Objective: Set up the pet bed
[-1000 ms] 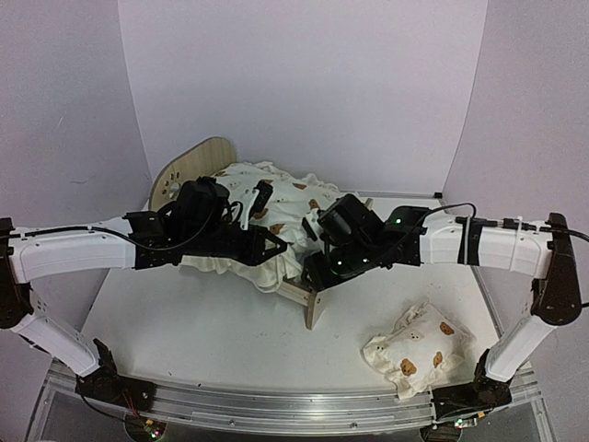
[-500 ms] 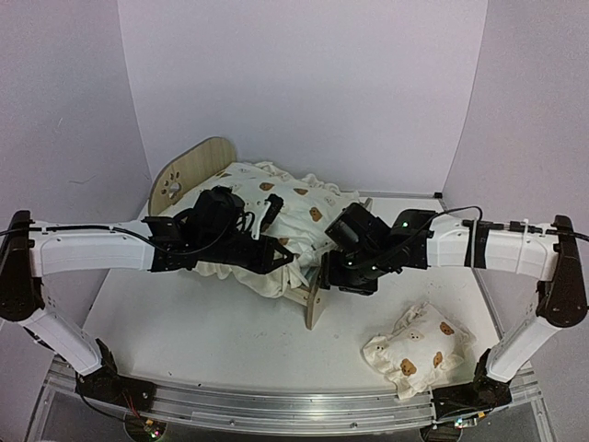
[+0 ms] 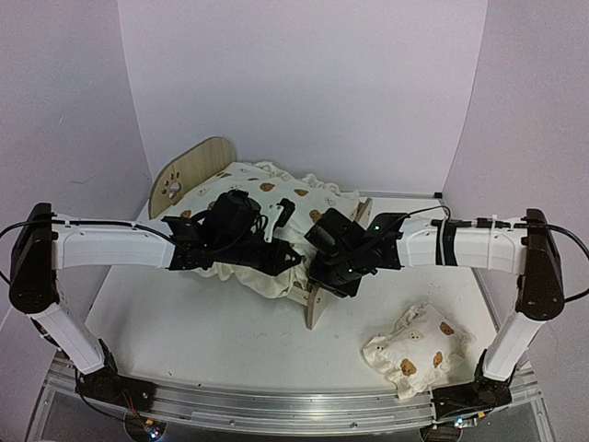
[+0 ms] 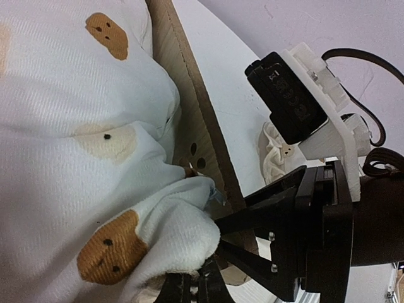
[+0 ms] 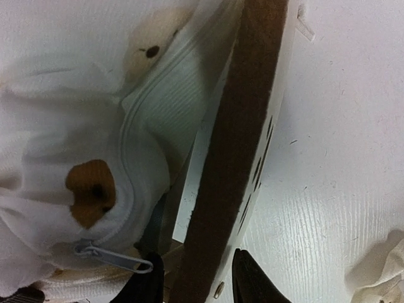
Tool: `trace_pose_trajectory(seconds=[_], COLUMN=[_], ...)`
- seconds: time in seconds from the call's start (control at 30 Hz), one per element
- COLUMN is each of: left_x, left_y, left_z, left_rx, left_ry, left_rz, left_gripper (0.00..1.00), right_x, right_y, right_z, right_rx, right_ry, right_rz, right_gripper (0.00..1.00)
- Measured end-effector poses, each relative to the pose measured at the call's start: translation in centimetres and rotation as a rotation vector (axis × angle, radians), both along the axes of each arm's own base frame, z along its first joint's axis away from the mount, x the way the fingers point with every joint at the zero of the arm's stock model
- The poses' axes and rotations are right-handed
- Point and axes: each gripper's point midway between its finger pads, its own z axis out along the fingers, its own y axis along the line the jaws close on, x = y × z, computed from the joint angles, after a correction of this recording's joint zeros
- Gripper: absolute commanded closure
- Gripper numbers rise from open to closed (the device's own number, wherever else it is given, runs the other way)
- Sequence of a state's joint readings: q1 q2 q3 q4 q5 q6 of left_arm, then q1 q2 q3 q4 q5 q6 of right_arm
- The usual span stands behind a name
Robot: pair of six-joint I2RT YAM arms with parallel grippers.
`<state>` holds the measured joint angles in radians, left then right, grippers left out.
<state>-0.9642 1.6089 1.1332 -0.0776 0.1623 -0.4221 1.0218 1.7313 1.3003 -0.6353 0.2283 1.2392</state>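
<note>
The pet bed stands mid-table, its rounded paw-print headboard (image 3: 195,168) at the back left and its low footboard (image 3: 315,306) at the right. A cream bear-print cushion (image 3: 267,198) lies heaped over it. My left gripper (image 3: 294,261) is shut on a fold at the cushion's corner (image 4: 189,233), right beside the footboard (image 4: 189,126). In the left wrist view its jaws (image 4: 197,285) pinch the fabric. My right gripper (image 3: 317,276) straddles the footboard's edge (image 5: 240,126), a finger close against each face (image 5: 199,281). The cushion's zipper pull (image 5: 113,255) hangs just left of it.
A small bear-print pillow (image 3: 419,350) lies crumpled on the white table at the front right, apart from the bed. The two grippers are almost touching at the bed's foot. White walls close the back and sides.
My left arm has carried the cushion corner to the right, up to the footboard. The right gripper has swung left onto the footboard and its jaws have narrowed around it.
</note>
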Motion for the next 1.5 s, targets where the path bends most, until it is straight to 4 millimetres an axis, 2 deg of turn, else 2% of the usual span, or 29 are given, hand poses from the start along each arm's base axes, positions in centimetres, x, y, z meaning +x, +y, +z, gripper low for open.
trace_pose_trajectory(seconds=[0.1, 0.17, 0.23, 0.33, 0.43, 0.47, 0.5, 0.63, 0.8, 0.9, 0.97, 1.0, 1.07, 1.13, 1.23, 1.43, 1.5], left_x=[0.2, 0.3, 0.4, 0.2, -0.9, -1.5, -1.9, -4.8, -7.9, -10.3, -12.1, -13.1, -14.2, -14.2, -13.2, -10.1, -9.2], left_y=[0.1, 0.2, 0.2, 0.7, 2.5, 3.4, 3.9, 6.9, 8.6, 8.4, 8.1, 8.2, 8.3, 7.8, 6.3, 1.9, 0.6], left_z=[0.0, -0.1, 0.0, 0.7, 2.2, 2.9, 3.3, 4.5, 3.7, 2.4, 1.0, -0.2, -3.2, -6.5, -9.1, -13.0, -13.6], left_rx=[0.012, 0.022, 0.029, 0.028, -0.001, -0.020, -0.029, -0.106, -0.168, -0.207, -0.240, -0.266, -0.248, -0.172, -0.126, -0.100, -0.095], left_ry=[-0.023, -0.041, -0.056, -0.079, -0.087, -0.092, -0.100, -0.118, -0.148, -0.221, -0.280, -0.332, -0.374, -0.398, -0.461, -0.620, -0.663], left_rz=[-0.004, -0.003, -0.001, 0.000, 0.013, 0.019, 0.017, 0.017, -0.018, -0.090, -0.150, -0.185, -0.227, -0.255, -0.249, -0.177, -0.158], left_gripper=[0.82, 0.68, 0.49, 0.31, 0.15, 0.04, 0.01, 0.01, 0.04, 0.13, 0.26, 0.34, 0.44, 0.56, 0.64, 0.67, 0.67], right_x=[0.1, 0.0, 0.1, 0.1, -0.5, -0.6, -0.7, -0.8, -0.7, -0.5, -0.4, -0.4, -0.4, -0.4, -0.4, -0.4, -0.4], right_y=[0.2, -0.1, -1.0, -3.3, -3.5, -3.4, -3.3, -3.1, -2.5, -2.0, -1.9, -1.8, -1.8, -1.7, -1.6, -1.4, -1.3], right_z=[0.0, 0.0, 0.1, 0.1, 0.1, 0.2, 0.3, 0.3, 0.6, 1.1, 1.3, 1.5, 1.8, 1.9, 2.0, 2.3, 2.4], right_rx=[0.006, 0.008, -0.010, -0.108, -0.135, -0.134, -0.130, -0.134, -0.123, -0.111, -0.106, -0.105, -0.100, -0.093, -0.087, -0.073, -0.067], right_ry=[0.009, 0.023, 0.029, 0.032, 0.043, 0.046, 0.052, 0.071, 0.092, 0.096, 0.096, 0.097, 0.098, 0.100, 0.102, 0.107, 0.108], right_rz=[-0.012, -0.051, -0.107, -0.090, -0.046, -0.038, -0.033, -0.032, -0.043, -0.051, -0.055, -0.058, -0.062, -0.066, -0.071, -0.077, -0.079], right_gripper=[0.80, 0.90, 0.99, 1.00, 1.00, 1.00, 1.00, 1.00, 1.00, 1.00, 1.00, 1.00, 1.00, 1.00, 1.00, 1.00, 1.00])
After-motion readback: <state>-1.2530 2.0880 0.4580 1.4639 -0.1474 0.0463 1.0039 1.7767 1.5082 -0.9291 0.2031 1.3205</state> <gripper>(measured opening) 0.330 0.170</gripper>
